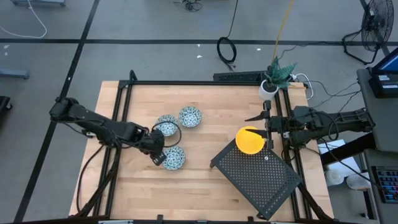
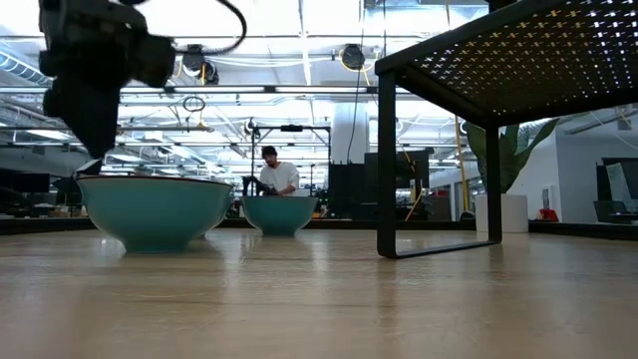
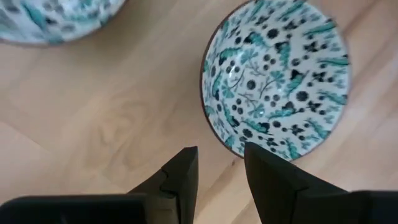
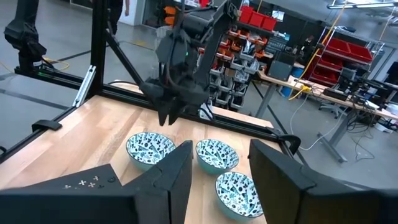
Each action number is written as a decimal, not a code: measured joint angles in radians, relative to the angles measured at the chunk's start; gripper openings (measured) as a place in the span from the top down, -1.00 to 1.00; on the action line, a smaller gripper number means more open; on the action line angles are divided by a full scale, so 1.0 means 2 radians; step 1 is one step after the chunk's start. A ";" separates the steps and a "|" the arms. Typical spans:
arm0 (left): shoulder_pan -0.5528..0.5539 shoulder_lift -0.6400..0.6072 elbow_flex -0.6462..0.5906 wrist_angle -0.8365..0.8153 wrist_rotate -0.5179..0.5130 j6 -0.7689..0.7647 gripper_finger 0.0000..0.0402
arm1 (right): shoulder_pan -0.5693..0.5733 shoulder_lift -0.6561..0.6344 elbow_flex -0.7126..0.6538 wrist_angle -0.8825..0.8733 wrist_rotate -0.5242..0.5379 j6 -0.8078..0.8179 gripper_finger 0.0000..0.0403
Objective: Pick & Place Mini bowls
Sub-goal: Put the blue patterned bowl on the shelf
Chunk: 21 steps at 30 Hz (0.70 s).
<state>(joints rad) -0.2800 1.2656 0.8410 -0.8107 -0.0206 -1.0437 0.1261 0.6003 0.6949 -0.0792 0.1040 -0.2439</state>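
Three patterned mini bowls lie on the table near the left gripper (image 1: 158, 155), which hangs low with its fingers a narrow gap apart and nothing between them. The nearest patterned bowl (image 3: 277, 78) sits just ahead of the fingertips, its rim almost under them; a second bowl (image 3: 56, 18) lies off to one side, and the third bowl (image 1: 190, 116) is farther out.

With so small an opening, the fingers could, as I judge it, land on the rim instead of straddling it and tip or skid the bowl across the wood. A shove might also knock it into its neighbour, since the two stand close together.

One yellow bowl (image 1: 250, 140) rests on the black perforated shelf (image 1: 258, 177), right by the right gripper (image 1: 266, 130), whose fingers stand apart and empty. Only the high view shows that bowl; the low view sees just the underside of the shelf, but it and the right wrist view show the bowls' teal outsides. Other yellow bowls are not visible.
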 joint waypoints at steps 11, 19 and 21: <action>0.031 0.085 0.000 0.003 0.068 -0.079 0.35 | 0.000 -0.013 0.000 0.000 0.000 -0.005 0.26; 0.035 0.100 0.000 0.036 0.067 -0.095 0.35 | 0.000 -0.015 0.000 0.000 0.000 -0.019 0.26; 0.034 0.100 0.000 0.047 0.067 -0.096 0.35 | 0.000 -0.015 0.000 0.000 0.000 -0.021 0.26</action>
<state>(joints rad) -0.2114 1.4662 0.8406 -0.7163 0.1131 -1.2354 0.1261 0.5701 0.6949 -0.0788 0.1039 -0.2851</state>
